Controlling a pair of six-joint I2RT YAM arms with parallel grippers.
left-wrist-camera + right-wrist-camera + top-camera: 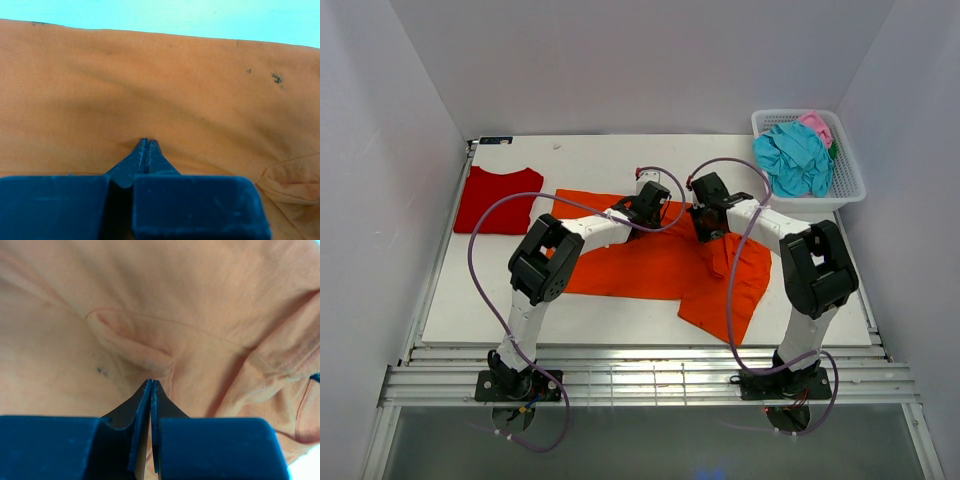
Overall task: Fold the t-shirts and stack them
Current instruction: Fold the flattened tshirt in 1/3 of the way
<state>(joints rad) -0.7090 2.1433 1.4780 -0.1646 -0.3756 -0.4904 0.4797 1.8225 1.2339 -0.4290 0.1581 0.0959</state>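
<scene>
A bright orange t-shirt (650, 265) lies spread across the middle of the table, with a sleeve folded over on its right side. My left gripper (658, 210) (147, 141) is down on its far edge, shut on a small pucker of the orange cloth (165, 90). Just to the right, my right gripper (706, 228) (151, 381) is shut on the orange cloth (200, 300) next to a seam fold. A deep red t-shirt (498, 199) lies folded flat at the back left. Teal (795, 158) and pink (816, 125) t-shirts sit crumpled in the basket.
The white lattice basket (850, 190) stands at the back right corner of the white table (610, 320). Purple cables loop from both arms. White walls close in the left, back and right sides.
</scene>
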